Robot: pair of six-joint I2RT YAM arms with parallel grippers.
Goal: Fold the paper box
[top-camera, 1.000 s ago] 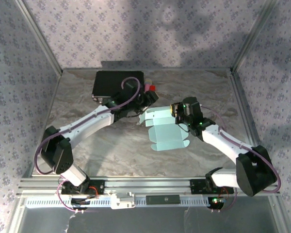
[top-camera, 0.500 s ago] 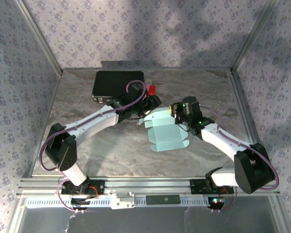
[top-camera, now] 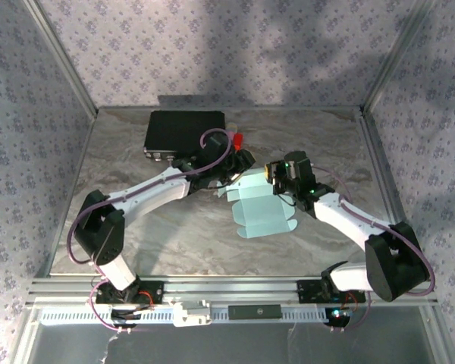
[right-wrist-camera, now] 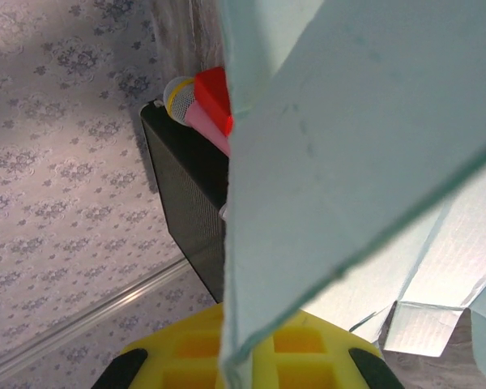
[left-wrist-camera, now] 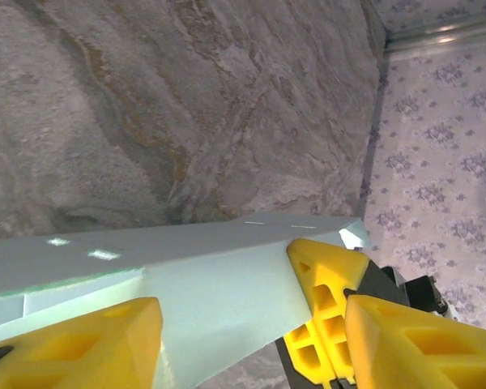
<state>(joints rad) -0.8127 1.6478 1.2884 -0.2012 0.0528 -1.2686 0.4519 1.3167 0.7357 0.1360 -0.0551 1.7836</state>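
The paper box (top-camera: 264,212) is a pale light-blue die-cut blank lying mid-table, its far flap lifted between both grippers. My left gripper (top-camera: 241,165) is at that flap's left end. In the left wrist view the blank (left-wrist-camera: 211,284) passes between my widely spread yellow fingers (left-wrist-camera: 73,340), so the left gripper (left-wrist-camera: 247,324) stands open around it. My right gripper (top-camera: 273,173) pinches the flap's right end. In the right wrist view the card (right-wrist-camera: 348,146) runs edge-on into the shut gripper (right-wrist-camera: 235,365). The right gripper's yellow finger (left-wrist-camera: 328,284) presses on the card.
A black rectangular case (top-camera: 183,130) lies at the back left, close behind the left gripper, and stands as a dark wall (right-wrist-camera: 186,194) in the right wrist view. A small red object (top-camera: 237,138) sits beside it. The marbled table (top-camera: 136,227) is bounded by patterned walls (left-wrist-camera: 445,162).
My left gripper has slid right toward the lifted flap and the right gripper, its elbow swinging in. The blank has shifted slightly; the right gripper has stayed put.
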